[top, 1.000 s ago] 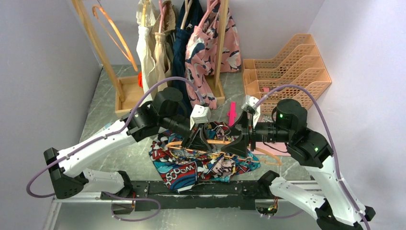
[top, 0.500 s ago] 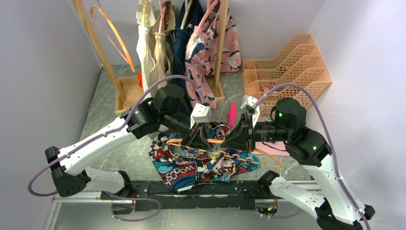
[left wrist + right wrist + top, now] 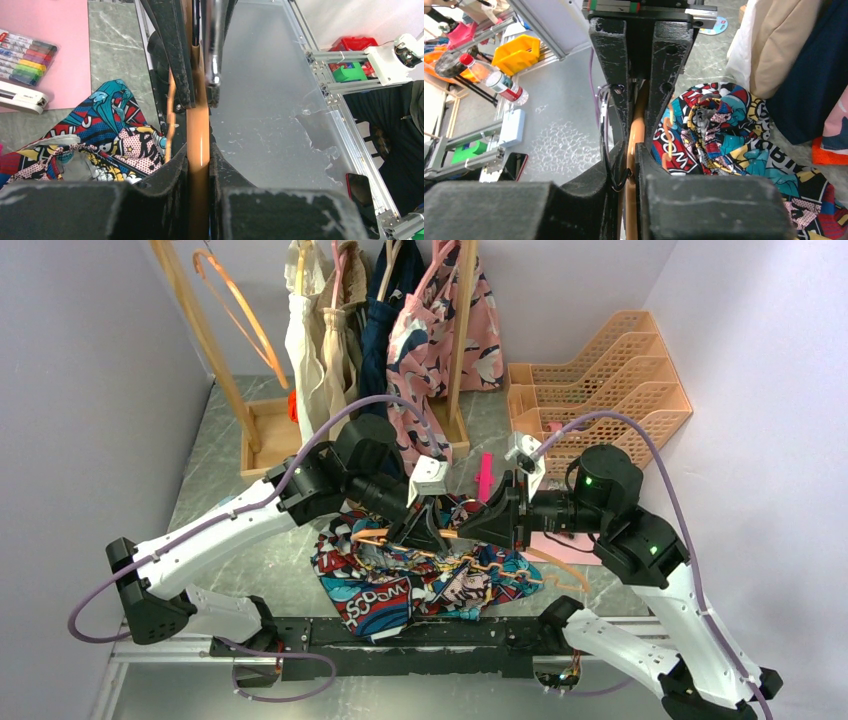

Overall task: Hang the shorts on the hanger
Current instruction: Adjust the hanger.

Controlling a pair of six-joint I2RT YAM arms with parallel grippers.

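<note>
The left gripper and the right gripper face each other, both clamped on the slim orange-tan hanger. The colourful comic-print fabric shorts lie crumpled just under them.

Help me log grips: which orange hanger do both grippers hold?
The hanger over the shorts, clamped by left gripper and right gripper; the spare hanger dangles at back left.

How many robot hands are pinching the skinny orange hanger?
2. The left gripper is clamped on the slim orange-tan hanger. The right gripper faces it and clamps the same bar. Both are above the comic-print shorts. No other grippers are in view.
</note>
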